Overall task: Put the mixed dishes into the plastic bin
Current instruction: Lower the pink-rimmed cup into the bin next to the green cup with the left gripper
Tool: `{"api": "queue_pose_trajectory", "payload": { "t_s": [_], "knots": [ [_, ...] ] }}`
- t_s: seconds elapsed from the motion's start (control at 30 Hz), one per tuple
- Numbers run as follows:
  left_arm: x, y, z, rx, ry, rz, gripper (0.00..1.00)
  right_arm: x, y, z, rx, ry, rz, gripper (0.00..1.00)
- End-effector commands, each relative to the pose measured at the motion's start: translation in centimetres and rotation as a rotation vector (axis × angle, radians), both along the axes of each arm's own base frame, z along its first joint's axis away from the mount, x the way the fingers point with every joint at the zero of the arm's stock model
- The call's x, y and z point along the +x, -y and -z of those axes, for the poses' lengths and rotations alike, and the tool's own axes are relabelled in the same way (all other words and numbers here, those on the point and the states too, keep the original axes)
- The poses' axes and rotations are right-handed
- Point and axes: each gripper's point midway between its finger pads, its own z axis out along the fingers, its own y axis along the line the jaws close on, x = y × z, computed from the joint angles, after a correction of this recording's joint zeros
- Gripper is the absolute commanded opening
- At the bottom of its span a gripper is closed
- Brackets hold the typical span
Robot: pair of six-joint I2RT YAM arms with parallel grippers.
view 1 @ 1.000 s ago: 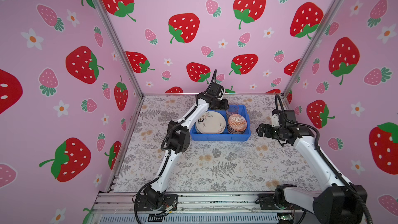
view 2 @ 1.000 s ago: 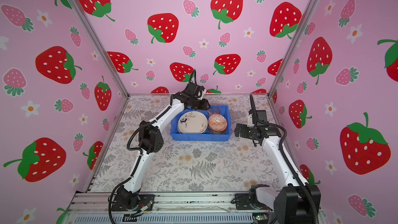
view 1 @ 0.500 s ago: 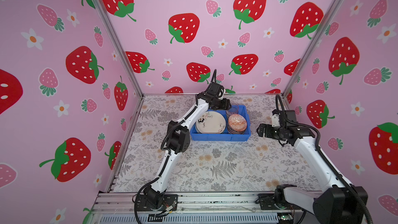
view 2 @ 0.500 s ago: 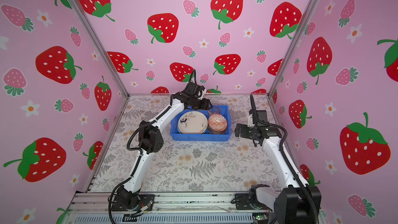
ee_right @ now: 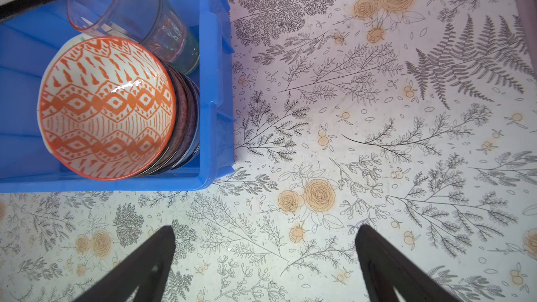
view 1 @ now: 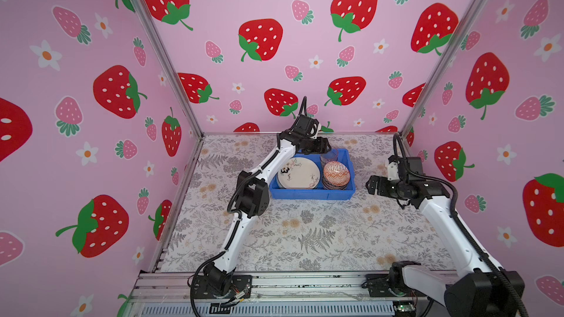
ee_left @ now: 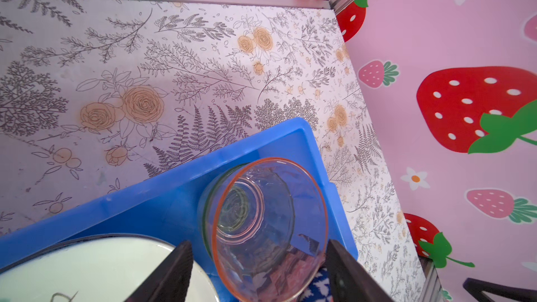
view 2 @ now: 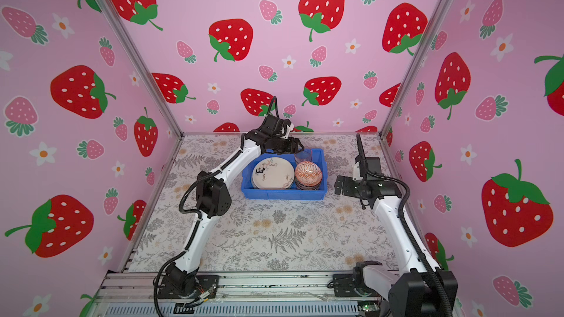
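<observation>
Your bright blue rectangular plastic bin sits toward the back of the floral-printed tabletop. You've got wide bare surface in front of it and room on both sides. The pink strawberry-print walls box you in at the back and flanks.

The only writing you can read is the black "3" on the round cream plate, lying flat in the bin's left half. Right of it stands a stack of small bowls, with an orange-and-white patterned bowl on top.

In the far right corner the pink-rimmed translucent tumbler leans tilted, nested in a greenish tumbler. Your left gripper hangs right over it, jaws spread wider than the rim. One side is clear of the rim and the other is just beside it; I cannot tell if it touches.

Your right gripper hovers over bare table just right of the bin, jaws spread wide, holding nothing.
</observation>
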Motion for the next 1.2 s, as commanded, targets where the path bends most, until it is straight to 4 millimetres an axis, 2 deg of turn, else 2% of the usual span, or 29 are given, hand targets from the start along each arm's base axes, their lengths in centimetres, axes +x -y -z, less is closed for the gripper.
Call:
{"api": "queue_pose_trajectory", "payload": {
  "t_s": [0.0,0.4,0.8,0.97,1.1,1.17],
  "knots": [
    [-0.6,1.2,-2.1,-0.059,0.015,0.024,0.75,-0.4,0.5,0.5,-0.018,-0.010,0.001,0.99],
    [-1.3,2.2,-1.2,-0.068,-0.012,0.039,0.76,0.1,0.2,1.0,-0.007,-0.016,-0.011,0.99],
    [-1.5,3.2,-2.2,-0.121,-0.016,0.051,0.76,0.0,0.3,1.2,-0.004,-0.016,-0.012,0.99],
    [-1.5,1.7,-3.6,-0.078,0.026,0.036,0.76,-0.1,0.3,1.2,-0.002,-0.015,-0.012,0.99],
    [-1.1,-1.0,-4.6,-0.024,0.054,-0.018,0.76,-0.1,0.3,1.0,-0.001,-0.011,-0.014,0.99],
    [-1.0,-2.4,-4.1,0.003,0.045,-0.049,0.76,-0.1,0.4,0.9,-0.004,-0.009,-0.012,0.99]
  ]
}}
